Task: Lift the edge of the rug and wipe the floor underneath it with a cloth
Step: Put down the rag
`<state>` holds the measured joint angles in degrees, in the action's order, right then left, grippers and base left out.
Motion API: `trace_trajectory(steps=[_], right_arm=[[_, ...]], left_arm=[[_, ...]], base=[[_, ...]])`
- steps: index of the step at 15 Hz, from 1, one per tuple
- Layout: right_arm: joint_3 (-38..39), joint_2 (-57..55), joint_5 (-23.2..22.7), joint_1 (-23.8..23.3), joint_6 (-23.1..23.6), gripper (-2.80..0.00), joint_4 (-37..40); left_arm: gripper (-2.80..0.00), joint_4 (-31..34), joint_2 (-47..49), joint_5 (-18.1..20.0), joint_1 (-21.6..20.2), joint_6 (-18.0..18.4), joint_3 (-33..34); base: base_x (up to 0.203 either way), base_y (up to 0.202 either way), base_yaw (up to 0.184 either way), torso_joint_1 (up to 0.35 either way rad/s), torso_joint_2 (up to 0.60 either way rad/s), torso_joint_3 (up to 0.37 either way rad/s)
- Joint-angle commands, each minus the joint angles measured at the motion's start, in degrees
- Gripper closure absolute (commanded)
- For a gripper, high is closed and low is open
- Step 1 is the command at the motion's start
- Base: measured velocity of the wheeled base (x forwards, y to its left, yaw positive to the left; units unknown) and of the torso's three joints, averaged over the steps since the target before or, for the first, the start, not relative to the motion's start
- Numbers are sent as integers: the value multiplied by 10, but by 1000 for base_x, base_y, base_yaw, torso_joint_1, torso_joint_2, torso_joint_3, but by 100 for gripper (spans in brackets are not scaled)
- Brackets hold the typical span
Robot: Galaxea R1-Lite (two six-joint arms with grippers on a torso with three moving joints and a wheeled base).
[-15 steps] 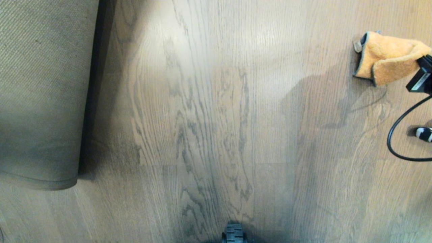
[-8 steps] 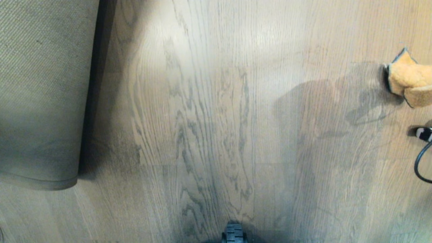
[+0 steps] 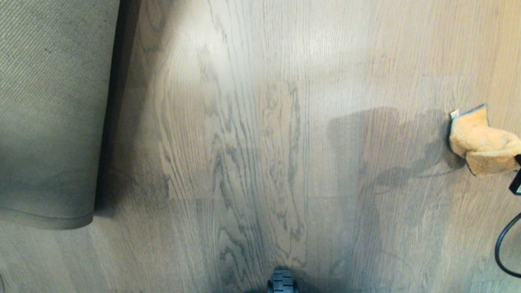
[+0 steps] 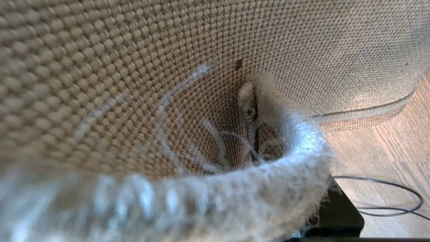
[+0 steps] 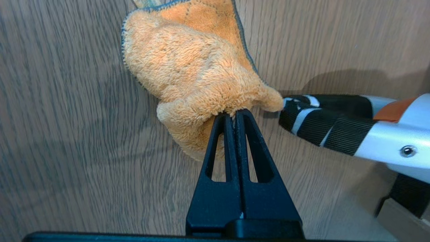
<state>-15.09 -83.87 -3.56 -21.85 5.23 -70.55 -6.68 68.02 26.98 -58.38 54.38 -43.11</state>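
An orange microfibre cloth [image 3: 482, 144], fluffy and edged with thin grey trim, lies bunched against the brown wood-grain plank floor [image 3: 260, 154] at about three o'clock in the head view, close to that view's edge. The right gripper [image 5: 235, 116] has its two black fingers pressed flat together with a fold of the cloth pinched between their tips; most of the cloth spreads onto the floor beyond them. Just beside the cloth, in the right wrist view, a black-and-white striped leg of the robot's base [image 5: 322, 117] reaches toward it and appears to touch its edge.

At nine o'clock in the head view, well apart from the cloth, the rug [image 3: 53, 122] is turned back so that its ribbed tan woven backing faces up, with a dark shadow along its raised edge. The left wrist view shows that backing curling close around the camera and the pale pile edge [image 4: 289, 168] folded over in front. The left gripper's fingers are hidden behind it, so whether they are clamped cannot be told, though the rug appears to be held up there.

The step in hand is the wiping stroke. To do it well, keep the cloth pressed flat, sweep it across the wide bare planks toward nine o'clock, into the shadowed strip beside the lifted edge, and steer clear of the base leg and the black cable [image 3: 502, 252] at four o'clock.
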Motion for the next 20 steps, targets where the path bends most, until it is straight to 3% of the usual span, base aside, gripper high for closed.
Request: trace_trajectory(steps=[1, 3, 5, 19, 20], right_arm=[[27, -72, -3, 0, -1, 0, -76], [35, -132, -14, 0, -3, 0, -161], [38, -168, -28, 0, -3, 0, -192], [31, -204, -49, 0, -3, 0, -194], [31, -205, -49, 0, -3, -280, -194]], left_arm=[[0, 0, -1, 1, 0, 3, 0], [0, -1, -1, 1, 0, 4, 0], [0, -1, -1, 1, -2, 3, 0], [0, -1, -4, 1, -2, 3, 0], [0, -1, -4, 1, -2, 3, 0]], base=[[0, 0, 0, 0, 0, 0], [0, 0, 0, 0, 0, 0], [0, 0, 0, 0, 0, 0], [0, 0, 0, 0, 0, 0], [0, 0, 0, 0, 0, 0]])
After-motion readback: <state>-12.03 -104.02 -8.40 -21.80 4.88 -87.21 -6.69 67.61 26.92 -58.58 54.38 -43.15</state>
